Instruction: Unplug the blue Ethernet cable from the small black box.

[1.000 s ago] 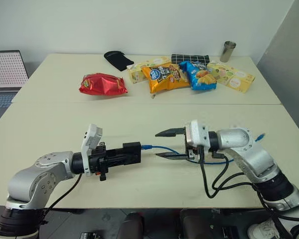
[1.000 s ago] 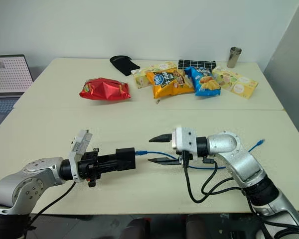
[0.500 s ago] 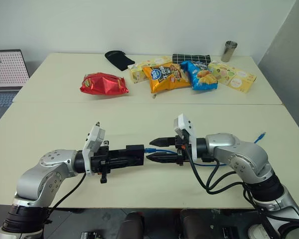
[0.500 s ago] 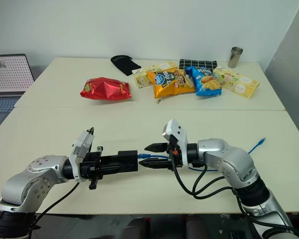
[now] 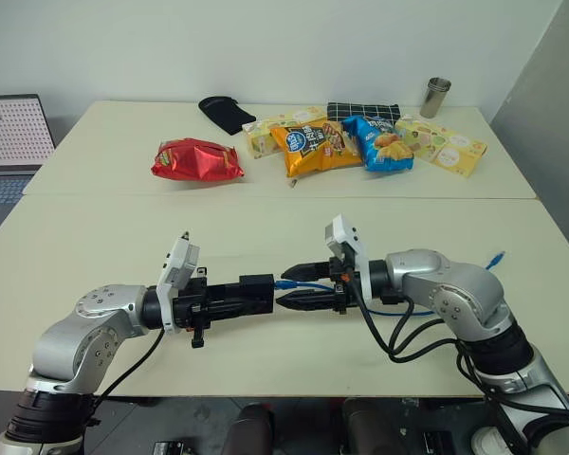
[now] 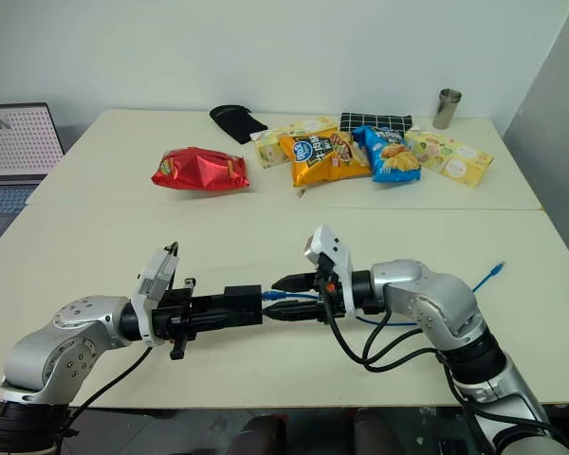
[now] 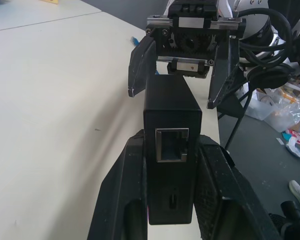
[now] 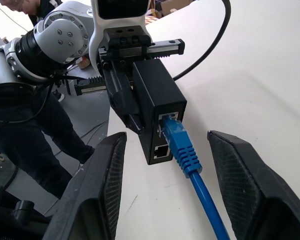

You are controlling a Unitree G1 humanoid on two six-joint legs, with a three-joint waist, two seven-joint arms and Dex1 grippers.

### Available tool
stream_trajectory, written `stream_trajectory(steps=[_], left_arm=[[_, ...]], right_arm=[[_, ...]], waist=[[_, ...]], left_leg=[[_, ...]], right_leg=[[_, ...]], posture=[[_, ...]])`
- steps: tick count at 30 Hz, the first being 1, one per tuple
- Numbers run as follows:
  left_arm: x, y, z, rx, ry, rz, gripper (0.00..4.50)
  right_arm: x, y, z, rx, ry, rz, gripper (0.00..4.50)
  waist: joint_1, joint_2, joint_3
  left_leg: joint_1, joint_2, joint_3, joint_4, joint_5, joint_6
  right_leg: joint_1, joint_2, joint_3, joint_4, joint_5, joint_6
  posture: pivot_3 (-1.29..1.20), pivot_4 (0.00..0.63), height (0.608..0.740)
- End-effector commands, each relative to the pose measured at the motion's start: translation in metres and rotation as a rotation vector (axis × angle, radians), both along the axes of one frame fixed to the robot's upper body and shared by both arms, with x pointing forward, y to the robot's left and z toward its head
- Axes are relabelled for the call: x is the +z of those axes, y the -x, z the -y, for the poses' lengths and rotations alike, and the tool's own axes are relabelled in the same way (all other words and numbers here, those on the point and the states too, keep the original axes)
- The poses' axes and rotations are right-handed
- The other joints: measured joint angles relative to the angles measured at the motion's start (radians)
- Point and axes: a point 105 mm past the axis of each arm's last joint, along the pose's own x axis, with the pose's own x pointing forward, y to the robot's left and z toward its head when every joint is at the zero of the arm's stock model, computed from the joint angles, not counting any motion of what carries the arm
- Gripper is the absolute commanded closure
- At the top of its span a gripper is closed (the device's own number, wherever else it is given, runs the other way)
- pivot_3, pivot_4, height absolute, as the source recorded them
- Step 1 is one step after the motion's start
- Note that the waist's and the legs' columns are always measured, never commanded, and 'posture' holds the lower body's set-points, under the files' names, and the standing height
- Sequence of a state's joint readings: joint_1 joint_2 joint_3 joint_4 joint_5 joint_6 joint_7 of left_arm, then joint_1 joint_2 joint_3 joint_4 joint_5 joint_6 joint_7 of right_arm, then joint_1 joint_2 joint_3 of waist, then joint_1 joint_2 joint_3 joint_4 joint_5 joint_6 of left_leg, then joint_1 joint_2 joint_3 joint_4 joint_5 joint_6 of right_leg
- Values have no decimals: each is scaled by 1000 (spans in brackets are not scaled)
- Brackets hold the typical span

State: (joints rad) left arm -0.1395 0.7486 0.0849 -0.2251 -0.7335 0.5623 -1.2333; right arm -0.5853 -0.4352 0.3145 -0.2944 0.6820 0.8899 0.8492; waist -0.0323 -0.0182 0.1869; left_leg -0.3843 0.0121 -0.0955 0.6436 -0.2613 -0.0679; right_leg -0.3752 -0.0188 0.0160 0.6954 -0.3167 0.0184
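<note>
Box braced for unplugging.
Left pincer [image 5: 229,300] clamps box [image 8: 159,107]; right pincer [image 8: 162,190], half open, straddles cable [image 8: 185,152] plug.

Cream table [image 5: 95,242], two tops butted. Far side: red snack bag [image 5: 196,159], black cloth [image 5: 225,113], yellow boxes [image 5: 440,144], orange [image 5: 313,149] & blue bags [image 5: 380,144], checked cloth [image 5: 361,111], metal cup [image 5: 434,97].

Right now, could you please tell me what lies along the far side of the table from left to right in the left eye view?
Red snack bag → black cloth → orange chip bag → blue chip bag → yellow box, with a metal cup behind it.
</note>
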Motion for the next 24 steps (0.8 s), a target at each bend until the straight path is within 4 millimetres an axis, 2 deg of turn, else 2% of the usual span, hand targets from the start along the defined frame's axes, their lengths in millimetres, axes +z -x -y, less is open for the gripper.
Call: stream_trajectory(steps=[1,11,17,24], left_arm=[[5,3,2,-22,-1,39,3704],[2,2,1,-29,3,45,3704],[0,5,2,-45,11,42,3704],[-8,7,-6,-46,-5,39,3704]], right_arm=[[10,0,-4,27,-16,36,2259],[8,0,-2,66,18,50,4430],[4,3,-1,94,41,57,4496],[5,-5,7,94,59,51,4496]], waist=[[0,0,0],[0,0,0],[0,0,0],[0,0,0]], left_leg=[[0,0,0,0,0,0],[0,0,0,0,0,0],[0,0,0,0,0,0],[0,0,0,0,0,0]], right_leg=[[0,0,0,0,0,0],[0,0,0,0,0,0],[0,0,0,0,0,0],[-1,0,0,0,0,0]], posture=[[0,150,740],[0,150,740],[0,150,740],[0,150,740]])
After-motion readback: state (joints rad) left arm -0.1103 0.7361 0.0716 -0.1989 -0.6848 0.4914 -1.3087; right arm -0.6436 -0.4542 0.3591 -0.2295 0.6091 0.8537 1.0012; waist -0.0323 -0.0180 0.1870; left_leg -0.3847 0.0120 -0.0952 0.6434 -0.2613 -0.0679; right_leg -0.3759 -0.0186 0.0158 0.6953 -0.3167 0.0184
